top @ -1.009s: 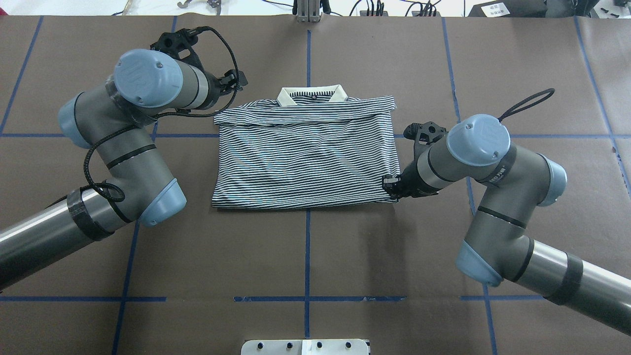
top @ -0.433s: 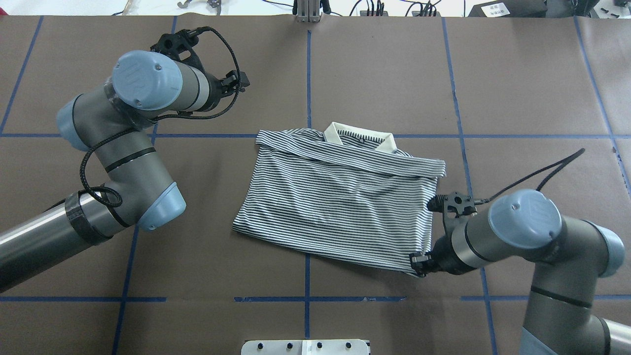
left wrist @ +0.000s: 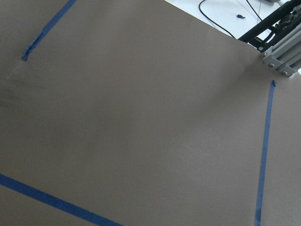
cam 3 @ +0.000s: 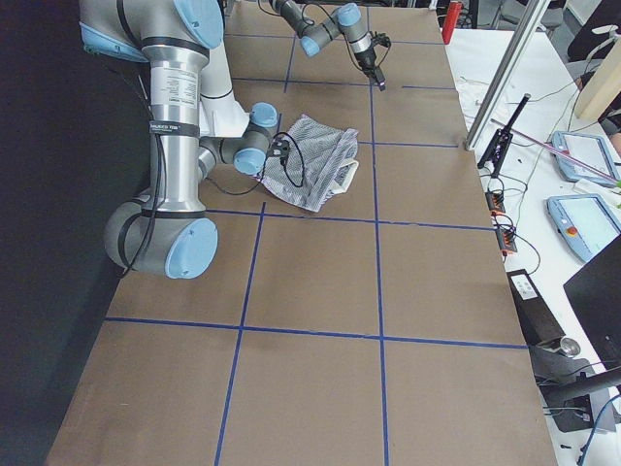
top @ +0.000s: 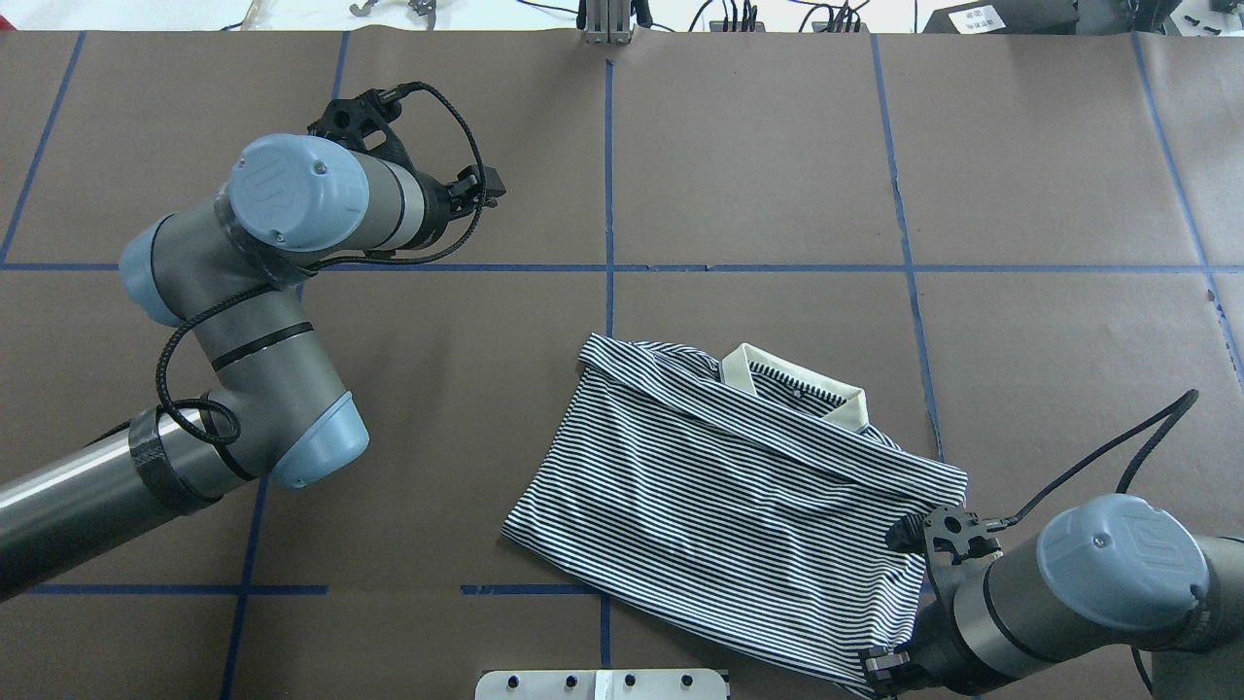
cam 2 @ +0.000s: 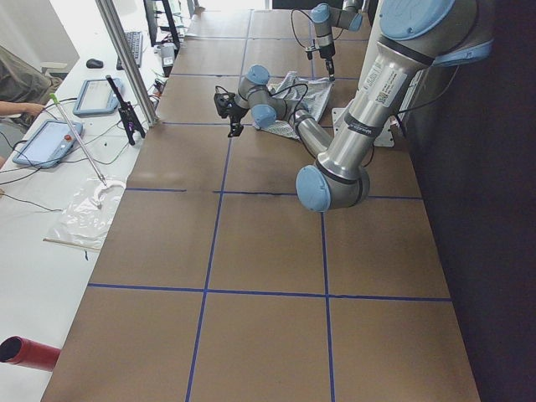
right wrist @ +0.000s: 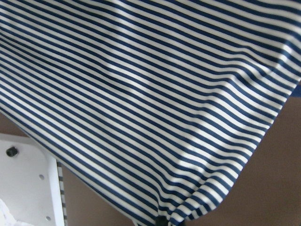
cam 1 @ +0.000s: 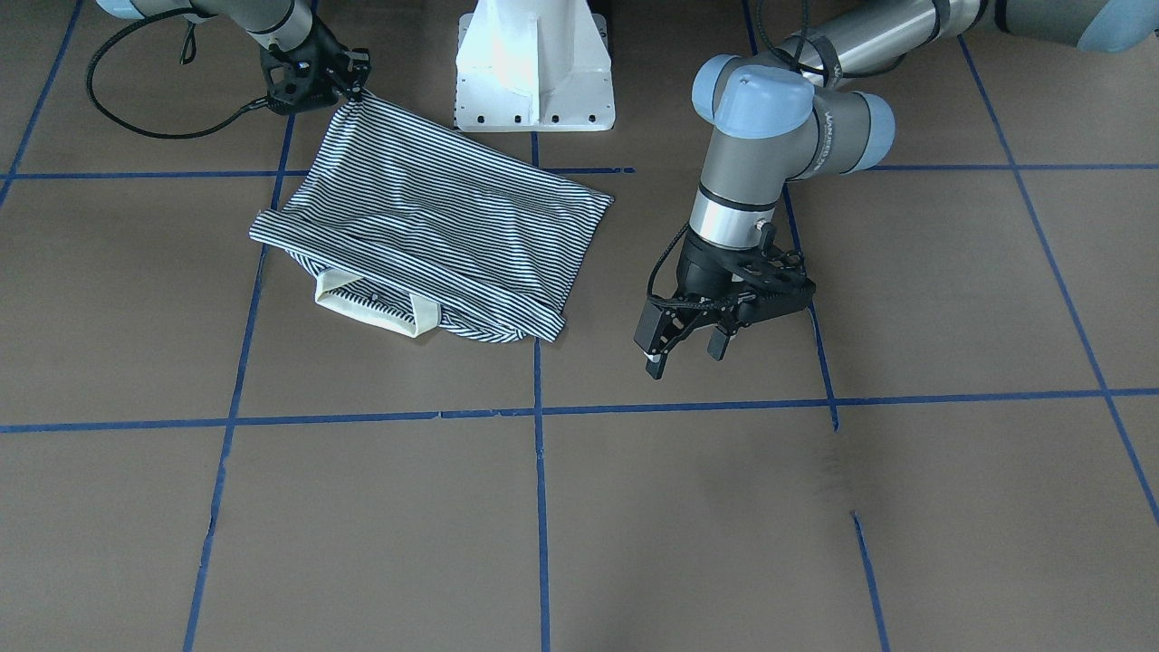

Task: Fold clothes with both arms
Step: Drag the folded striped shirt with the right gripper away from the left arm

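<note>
The striped polo shirt (top: 739, 525) lies folded and skewed on the brown table, with its cream collar (top: 797, 394) on the far side. My right gripper (cam 1: 349, 86) is shut on the shirt's near corner, close to the white pedestal; in the overhead view this gripper (top: 880, 671) sits at the bottom right. The right wrist view is filled with striped fabric (right wrist: 150, 103). My left gripper (cam 1: 684, 353) is open and empty, well apart from the shirt, and hovers over bare table. The left wrist view shows mostly table.
The white pedestal base (cam 1: 534, 63) stands right next to the held shirt corner. Blue tape lines (top: 607, 175) cross the brown table cover. Operator desks with tablets (cam 3: 582, 155) lie beyond the table's far edge.
My right gripper has dragged the shirt toward the robot's base and to its right, turning it askew. My left arm has barely moved.
</note>
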`<state>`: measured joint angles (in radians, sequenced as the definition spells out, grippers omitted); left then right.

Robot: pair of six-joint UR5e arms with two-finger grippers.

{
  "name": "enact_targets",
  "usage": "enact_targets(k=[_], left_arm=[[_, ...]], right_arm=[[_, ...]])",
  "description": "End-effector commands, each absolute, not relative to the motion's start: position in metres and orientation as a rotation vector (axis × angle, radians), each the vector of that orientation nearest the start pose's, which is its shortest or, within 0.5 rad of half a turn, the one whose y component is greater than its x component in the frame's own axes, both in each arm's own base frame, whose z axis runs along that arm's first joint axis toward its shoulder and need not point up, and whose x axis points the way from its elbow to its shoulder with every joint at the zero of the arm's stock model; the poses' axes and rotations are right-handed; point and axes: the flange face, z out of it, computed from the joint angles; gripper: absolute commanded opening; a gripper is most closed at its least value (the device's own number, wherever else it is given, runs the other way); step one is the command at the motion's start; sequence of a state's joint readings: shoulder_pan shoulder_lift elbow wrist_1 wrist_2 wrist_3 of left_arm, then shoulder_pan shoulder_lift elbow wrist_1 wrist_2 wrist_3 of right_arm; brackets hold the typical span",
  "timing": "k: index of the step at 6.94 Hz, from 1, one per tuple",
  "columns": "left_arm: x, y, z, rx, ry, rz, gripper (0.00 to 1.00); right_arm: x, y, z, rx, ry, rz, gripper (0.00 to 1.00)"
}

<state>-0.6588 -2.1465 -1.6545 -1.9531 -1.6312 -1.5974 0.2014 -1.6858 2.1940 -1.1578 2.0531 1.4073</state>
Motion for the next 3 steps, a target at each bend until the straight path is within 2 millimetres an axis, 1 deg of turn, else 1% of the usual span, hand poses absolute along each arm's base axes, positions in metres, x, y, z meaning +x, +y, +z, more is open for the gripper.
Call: enact_targets(k=[1, 2, 3], left_arm=[[0.451, -0.476, 0.237, 0.17, 1.064, -0.523, 1.0], [0.461, -0.433, 0.22, 0.083, 1.05, -0.517, 1.0], [0.484, -0.379, 0.206, -0.027, 1.014, -0.544, 1.0]], right_arm=[[-0.39, -0.203, 0.35, -0.233, -1.02, -0.125, 1.0], [-0.384, -0.24, 0.321, -0.164, -1.088, -0.066, 1.0], [-0.377, -0.268, 0.297, -0.109, -1.139, -0.023, 1.0]])
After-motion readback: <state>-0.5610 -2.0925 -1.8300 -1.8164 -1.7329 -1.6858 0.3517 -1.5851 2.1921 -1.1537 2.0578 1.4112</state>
